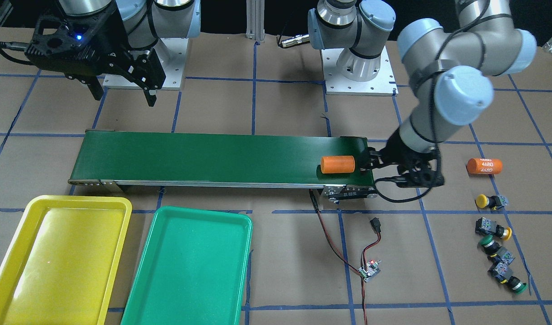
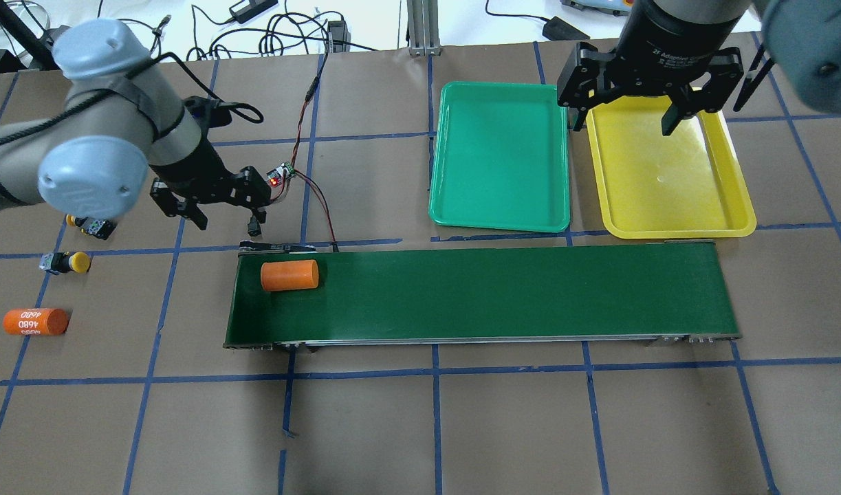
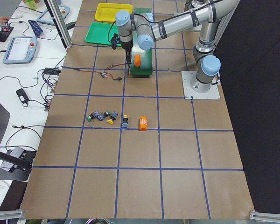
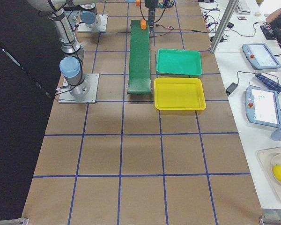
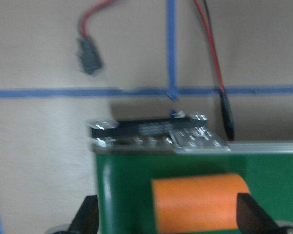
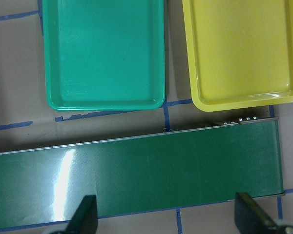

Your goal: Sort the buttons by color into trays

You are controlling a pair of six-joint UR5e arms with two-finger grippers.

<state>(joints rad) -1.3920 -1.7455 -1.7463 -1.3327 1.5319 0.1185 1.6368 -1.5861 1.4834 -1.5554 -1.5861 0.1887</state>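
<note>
Four buttons lie on the table past the conveyor's end: two yellow-capped (image 1: 489, 201) (image 1: 494, 229) and two green-capped (image 1: 496, 250) (image 1: 508, 277). The overhead view shows only the yellow ones (image 2: 66, 262) (image 2: 90, 225). The yellow tray (image 1: 30, 207) (image 2: 668, 172) and the green tray (image 1: 190, 266) (image 2: 499, 155) lie side by side, both empty. My left gripper (image 1: 384, 169) (image 2: 227, 225) (image 5: 168, 219) is open and empty above the belt's end, away from the buttons. My right gripper (image 1: 122, 97) (image 2: 623, 124) (image 6: 168, 219) is open and empty, high near the trays.
A long dark-green conveyor belt (image 1: 212, 158) (image 2: 496, 295) carries an orange cylinder (image 1: 338, 164) (image 5: 200, 202) under my left gripper. A second orange cylinder marked 4680 (image 1: 484, 166) lies near the buttons. A small circuit board with red and black wires (image 1: 369, 271) lies beside the belt.
</note>
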